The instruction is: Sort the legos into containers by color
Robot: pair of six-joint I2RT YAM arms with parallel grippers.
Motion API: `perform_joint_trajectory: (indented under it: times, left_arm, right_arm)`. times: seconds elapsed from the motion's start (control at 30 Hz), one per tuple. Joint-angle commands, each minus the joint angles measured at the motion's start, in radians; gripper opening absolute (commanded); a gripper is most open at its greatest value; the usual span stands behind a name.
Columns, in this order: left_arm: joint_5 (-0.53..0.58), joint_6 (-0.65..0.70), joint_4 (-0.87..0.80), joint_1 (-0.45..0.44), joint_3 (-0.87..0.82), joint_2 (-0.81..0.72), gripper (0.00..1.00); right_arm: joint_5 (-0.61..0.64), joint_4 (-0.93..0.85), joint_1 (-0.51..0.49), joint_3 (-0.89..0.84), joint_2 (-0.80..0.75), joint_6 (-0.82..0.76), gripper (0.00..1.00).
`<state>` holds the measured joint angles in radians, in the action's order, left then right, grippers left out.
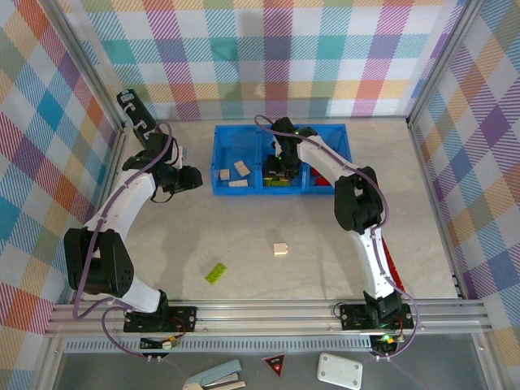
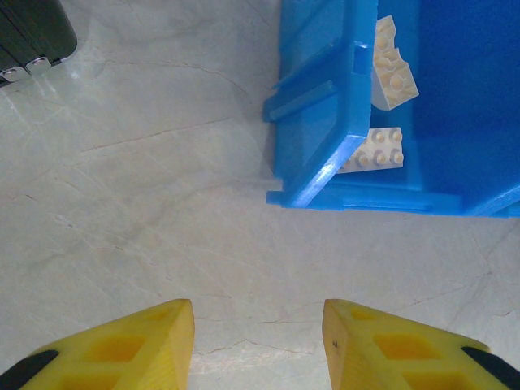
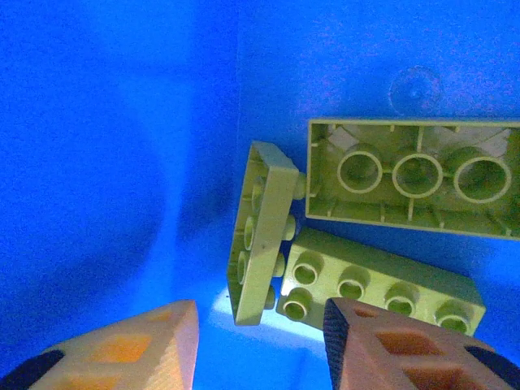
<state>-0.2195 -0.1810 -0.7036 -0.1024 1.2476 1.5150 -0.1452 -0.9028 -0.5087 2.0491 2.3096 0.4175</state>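
The blue tray lies at the back of the table with three compartments: cream legos on the left, green in the middle, red legos on the right. My right gripper hangs in the middle compartment, open and holding nothing. Below it lie a thin green plate on edge, an upturned green brick and a studded green brick. My left gripper stands open over bare table just left of the tray's corner. A loose cream lego and a green lego lie on the table.
Plaid walls with aluminium posts close in the table on three sides. A metal rail runs along the near edge, between the arm bases. Bare tabletop lies around the two loose bricks.
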Motion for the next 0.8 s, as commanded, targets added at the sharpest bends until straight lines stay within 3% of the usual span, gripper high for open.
perform_joint_trajectory:
  times: [0.0,0.43,0.77]
  left_arm:
    - [0.020,0.020,-0.021,-0.022,-0.001,0.004,0.46]
    - [0.054,-0.058,-0.127,-0.181,-0.015,-0.012,0.46]
    - [0.179,-0.196,-0.136,-0.398,-0.193,-0.102,0.47]
  right_arm:
    - [-0.026,0.004,0.006,-0.041,-0.096,0.014,0.46]
    - [-0.049,0.079,0.003,-0.332,-0.369,0.013,0.45]
    - [-0.058,0.150,0.004,-0.528,-0.532,0.030,0.46]
